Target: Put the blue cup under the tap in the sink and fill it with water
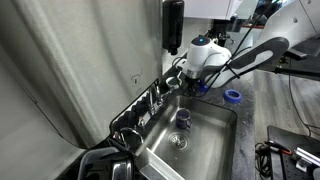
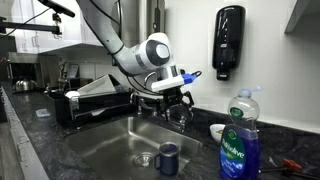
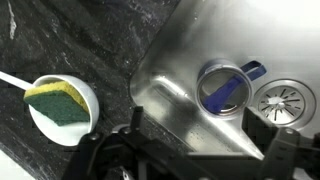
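While the gripper [image 3: 185,145] hangs above with its fingers [image 3: 100,150] spread wide and nothing between them, a white bowl [image 3: 88,92] with a sponge [image 3: 58,103] sits on the counter [image 3: 90,40] by the edge of the sink [image 3: 170,100], and the blue cup [image 3: 222,87] stands near a corner of the sink, just beside the drain [image 3: 283,100].

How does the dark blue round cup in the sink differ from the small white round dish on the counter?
The dark blue cup stands inside the steel sink beside the drain; the white dish sits on the dark stone counter. The cup has a side handle and no sponge; the dish holds a yellow-green sponge. Both are round and open-topped.
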